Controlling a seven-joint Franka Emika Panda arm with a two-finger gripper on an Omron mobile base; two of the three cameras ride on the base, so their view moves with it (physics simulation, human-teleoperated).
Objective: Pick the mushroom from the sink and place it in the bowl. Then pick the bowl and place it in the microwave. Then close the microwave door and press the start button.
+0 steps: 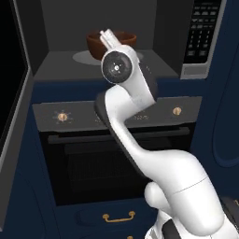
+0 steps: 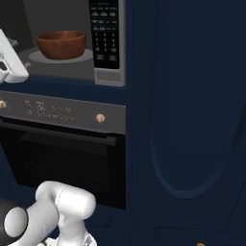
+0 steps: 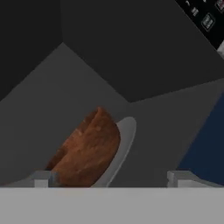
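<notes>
The reddish-brown wooden bowl (image 1: 94,44) (image 2: 61,44) (image 3: 87,151) stands upright on the round turntable plate (image 2: 36,57) (image 3: 126,135) inside the microwave (image 1: 56,70). The microwave door (image 1: 11,79) is swung open at the left. My gripper (image 3: 111,177) is open and holds nothing. Its fingertips (image 3: 43,177) hang just in front of the bowl, apart from it. In the left base view my wrist covers the middle of the bowl. The mushroom is hidden and the sink is out of view.
The keypad panel (image 1: 203,30) (image 2: 104,33) sits to the right of the microwave cavity. Below it is the oven (image 1: 116,163) with brass knobs (image 1: 176,111) (image 2: 100,117), and under that a drawer with a brass handle (image 1: 119,217). Dark blue cabinet fronts (image 2: 192,120) stand at the right.
</notes>
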